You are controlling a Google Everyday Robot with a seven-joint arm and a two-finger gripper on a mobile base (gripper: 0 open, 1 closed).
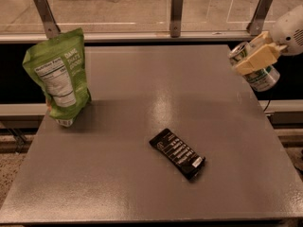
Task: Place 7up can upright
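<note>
Closest in, a flat black wrapped bar [177, 153] sits at 5 o'clock and a green stand-up pouch [59, 77] at 9. At 2 o'clock the cream-padded gripper [253, 56] is clamped round the small silver-white 7up can [262, 77], tilted in mid-air. It's probably light, slick and easily dented, so mid-body is the safest hold.

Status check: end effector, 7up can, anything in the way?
End effector at right edge of table, shut on 7up can. Can tilted, off the surface. Black bar, green pouch well clear.

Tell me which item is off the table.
The 7up can, tilted in the tool at the table's right edge; green pouch and black bar sit on it.
</note>
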